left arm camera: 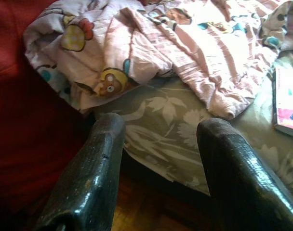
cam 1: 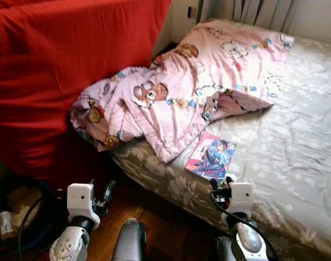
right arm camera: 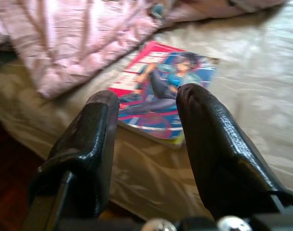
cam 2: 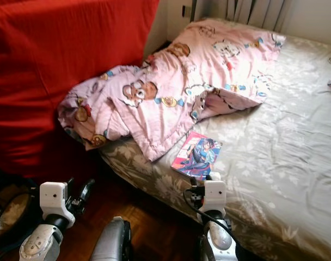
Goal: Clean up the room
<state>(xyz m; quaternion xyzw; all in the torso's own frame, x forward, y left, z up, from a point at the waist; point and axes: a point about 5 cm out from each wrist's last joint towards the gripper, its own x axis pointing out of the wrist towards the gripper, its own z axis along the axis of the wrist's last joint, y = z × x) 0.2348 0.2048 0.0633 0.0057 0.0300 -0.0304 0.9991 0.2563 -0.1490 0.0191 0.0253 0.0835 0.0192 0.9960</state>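
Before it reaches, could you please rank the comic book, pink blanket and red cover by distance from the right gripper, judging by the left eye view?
1. Comic book, just ahead of the right gripper.
2. Pink blanket, farther up the bed.
3. Red cover, far left.

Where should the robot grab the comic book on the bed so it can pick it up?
Probably by the comic book's near edge, the one facing the bed's side. It lies flat on the sheet, clear of the pink blanket. The right gripper is open and already pointed at it, so coming low from the robot's side, one finger could slide under.
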